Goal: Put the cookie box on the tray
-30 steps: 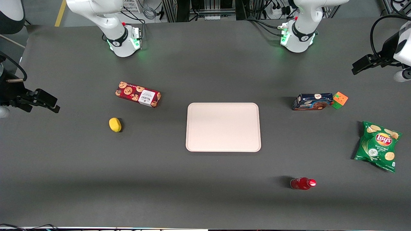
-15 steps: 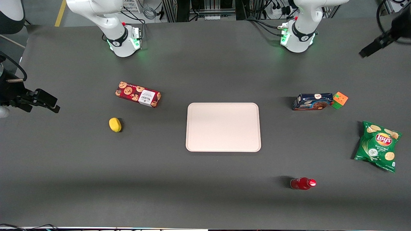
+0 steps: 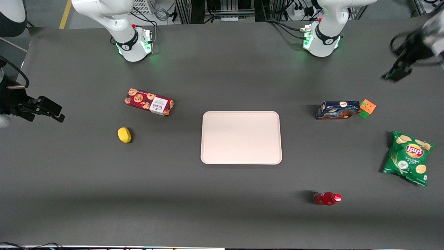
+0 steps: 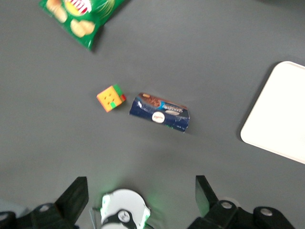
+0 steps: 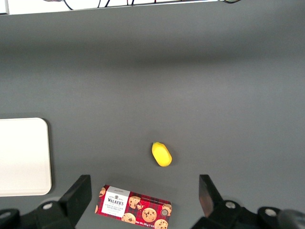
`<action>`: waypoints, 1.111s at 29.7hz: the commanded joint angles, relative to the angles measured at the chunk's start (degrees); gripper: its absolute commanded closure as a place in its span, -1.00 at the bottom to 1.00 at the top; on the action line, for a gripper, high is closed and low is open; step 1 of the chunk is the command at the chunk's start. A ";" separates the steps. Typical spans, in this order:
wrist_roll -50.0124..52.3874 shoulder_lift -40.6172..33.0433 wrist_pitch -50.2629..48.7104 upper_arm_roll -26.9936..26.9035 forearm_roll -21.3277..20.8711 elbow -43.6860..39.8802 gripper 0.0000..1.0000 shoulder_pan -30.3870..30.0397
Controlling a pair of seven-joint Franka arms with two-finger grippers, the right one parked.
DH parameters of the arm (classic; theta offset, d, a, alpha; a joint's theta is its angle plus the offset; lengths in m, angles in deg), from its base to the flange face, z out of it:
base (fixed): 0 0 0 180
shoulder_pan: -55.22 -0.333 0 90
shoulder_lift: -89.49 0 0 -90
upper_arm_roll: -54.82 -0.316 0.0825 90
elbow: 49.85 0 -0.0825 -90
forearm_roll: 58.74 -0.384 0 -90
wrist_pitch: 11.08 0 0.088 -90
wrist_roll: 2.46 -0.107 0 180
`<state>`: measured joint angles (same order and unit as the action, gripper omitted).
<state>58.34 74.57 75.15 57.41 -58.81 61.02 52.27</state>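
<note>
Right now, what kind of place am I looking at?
Probably a robotics lab: two arm bases bolted to a dark table, cables and racks along its edge. Staged props include a tray and cookie box; the gripper hangs open above.

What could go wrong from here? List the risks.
1. The puzzle cube sits close beside the cookie box, so the open gripper, high above both, may knock it while descending.
2. The red cookie box toward the parked arm's end could be mistaken for the target instead.
3. The tray sits apart, so a weak grasp could slip.
</note>
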 commanded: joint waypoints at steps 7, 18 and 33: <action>2.22 0.50 28.46 -2.15 1.22 22.37 -1.00 -0.22; 2.31 -0.64 40.32 -2.15 1.22 33.53 -1.00 -0.22; 3.36 0.06 57.11 -2.06 1.22 45.13 -1.00 -0.22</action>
<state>59.83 76.62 126.73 55.16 -57.97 101.54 51.95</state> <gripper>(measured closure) 0.000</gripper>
